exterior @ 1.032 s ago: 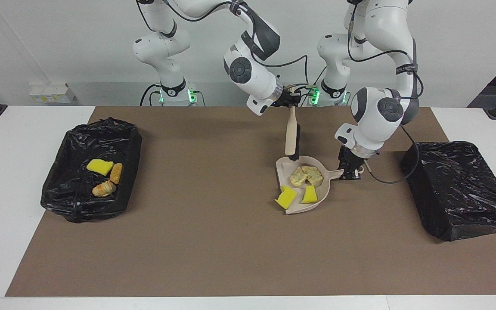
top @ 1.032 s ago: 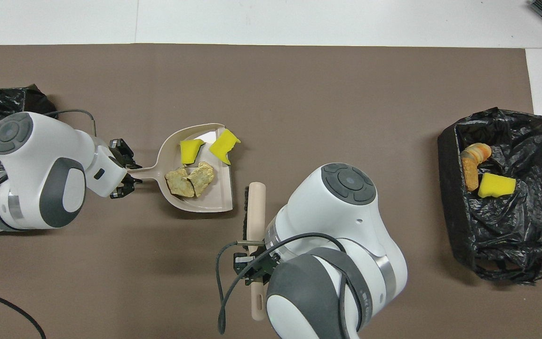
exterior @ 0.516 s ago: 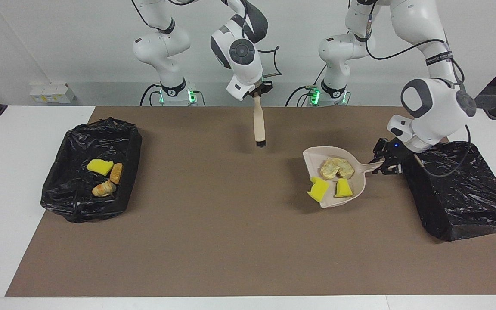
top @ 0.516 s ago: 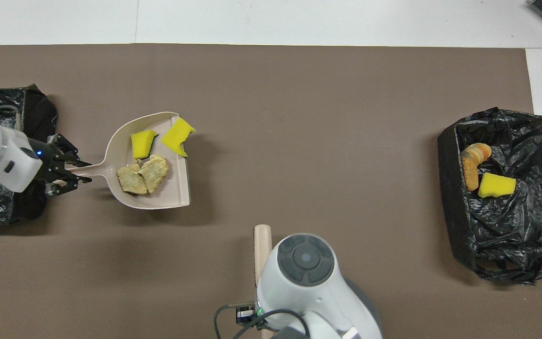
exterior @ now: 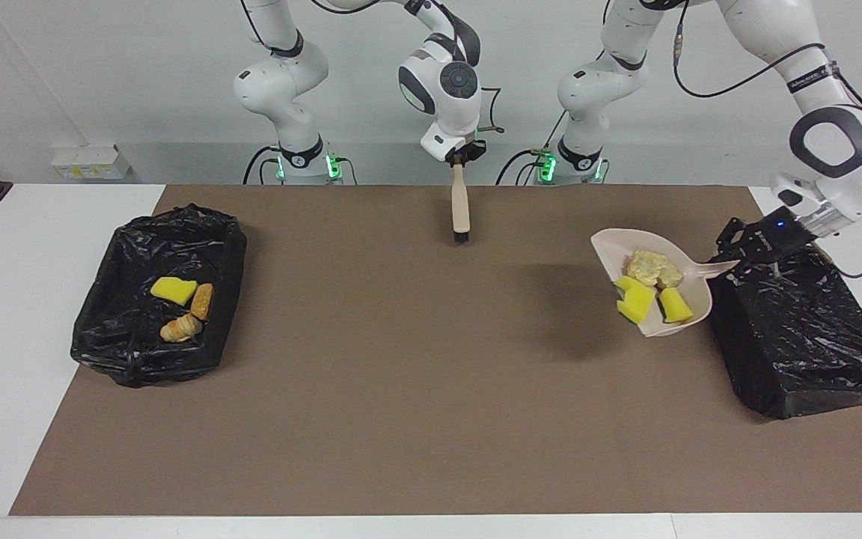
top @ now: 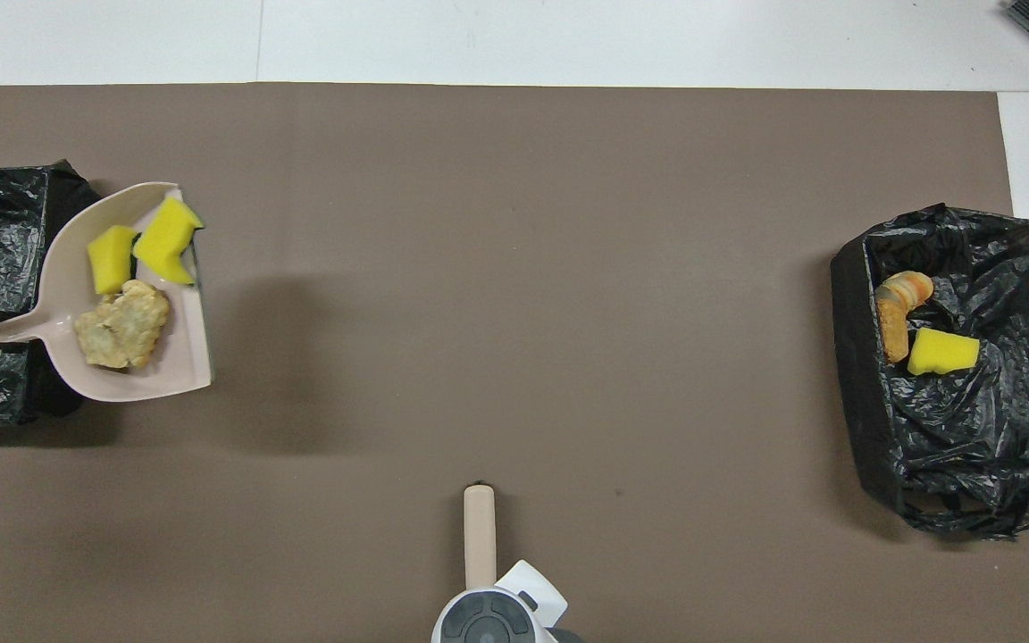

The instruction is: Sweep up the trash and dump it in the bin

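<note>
Left gripper (exterior: 730, 251) clamps the handle of a raised dustpan (exterior: 689, 314) carrying trash (exterior: 652, 288), level so nothing spills, at the bin (exterior: 805, 337) by the mat's left-arm edge. Right gripper (exterior: 465, 156), closed on the brush (exterior: 461, 206), hangs it clear above the mat's robot-side edge.

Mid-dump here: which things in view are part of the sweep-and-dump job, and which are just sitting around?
In the job:
- dustpan, lifted, held by the left tool
- yellow sponge bits and bread-like chunks in it
- black bin beside it
- brush, hanging from the right tool
- second bin, three scraps inside

Lying about:
- brown mat
- wall sockets
</note>
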Robot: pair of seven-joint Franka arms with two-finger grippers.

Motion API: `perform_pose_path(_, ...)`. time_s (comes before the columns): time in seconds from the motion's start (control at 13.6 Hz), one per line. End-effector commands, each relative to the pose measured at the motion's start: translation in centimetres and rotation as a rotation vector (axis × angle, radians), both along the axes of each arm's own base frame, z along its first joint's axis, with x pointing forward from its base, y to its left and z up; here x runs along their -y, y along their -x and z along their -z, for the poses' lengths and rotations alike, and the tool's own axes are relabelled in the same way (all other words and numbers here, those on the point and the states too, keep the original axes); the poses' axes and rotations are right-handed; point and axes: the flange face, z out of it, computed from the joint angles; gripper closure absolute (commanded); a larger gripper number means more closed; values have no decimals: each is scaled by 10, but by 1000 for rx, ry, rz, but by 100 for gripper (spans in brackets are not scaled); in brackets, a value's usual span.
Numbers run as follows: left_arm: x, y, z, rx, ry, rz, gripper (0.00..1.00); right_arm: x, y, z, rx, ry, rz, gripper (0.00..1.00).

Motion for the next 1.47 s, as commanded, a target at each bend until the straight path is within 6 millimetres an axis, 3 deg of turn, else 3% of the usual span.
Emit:
perform_pose_path(0.0,-51,-12,-25,51,46,6,100,-2,5,10,49,29,4,100)
perform_pose_path(0.29,-111,-16,-50,117,-40,12,100,-3,1,12,91,45,-21,100)
perform_pose_path(0.52,-157,-22,-64,196,-240,-14,100,-3,-6,15,108,42,-18,100)
perform_pose_path(0.74,-187,-31,-85,251,-517,47,100,-7,-15,14,100,43,-4,100)
perform_pose_path(0.88,-181,-47,-86,272,-669,134,100,-14,-24,4,105,31,10,1)
perform_pose_path(1.18,-160,-63,-78,151,-943,177,100,-6,-67,-36,102,10,53,0)
perform_pose_path(1.4,-139,-67,-84,80,-1044,135,100,30,-121,-78,98,-1,72,0)
